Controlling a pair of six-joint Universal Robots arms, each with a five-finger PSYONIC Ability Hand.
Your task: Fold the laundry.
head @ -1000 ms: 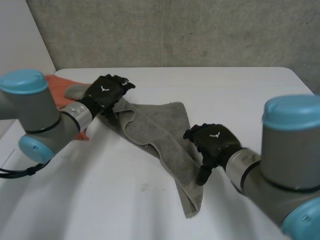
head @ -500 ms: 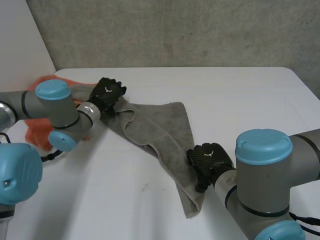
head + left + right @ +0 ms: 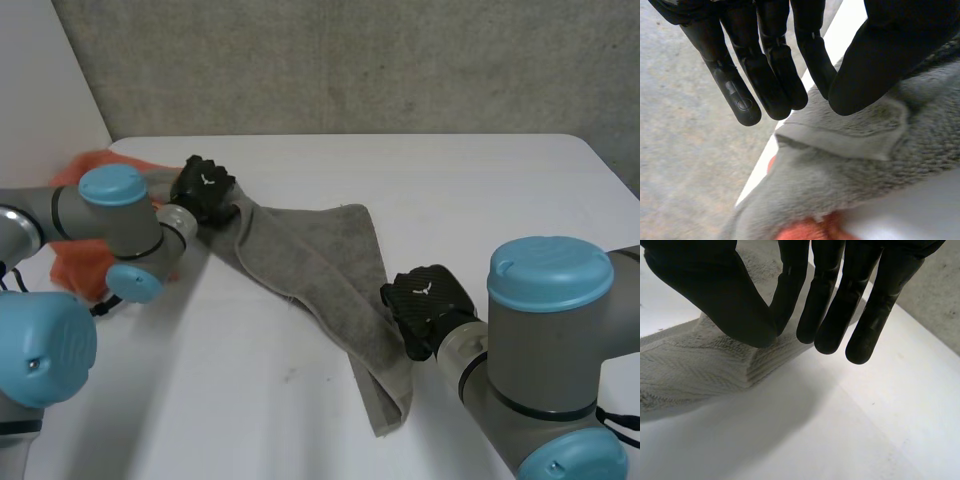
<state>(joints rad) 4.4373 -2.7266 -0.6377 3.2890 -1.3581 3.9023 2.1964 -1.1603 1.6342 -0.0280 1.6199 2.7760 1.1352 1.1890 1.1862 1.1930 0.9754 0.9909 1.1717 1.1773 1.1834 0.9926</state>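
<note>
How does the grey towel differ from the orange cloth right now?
The grey towel is stretched diagonally across the table; the orange cloth lies bunched by the left arm. The left hand pinches the grey towel's far end and the right hand its edge near the other end; neither holds the orange cloth. Both are cloths, overlapping near the left hand.

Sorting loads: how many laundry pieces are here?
2: a grey towel held between the left hand and right hand, and an orange cloth beside the left arm. More may be hidden.

Left hand (image 3: 205, 190) and right hand (image 3: 428, 295) are black
</note>
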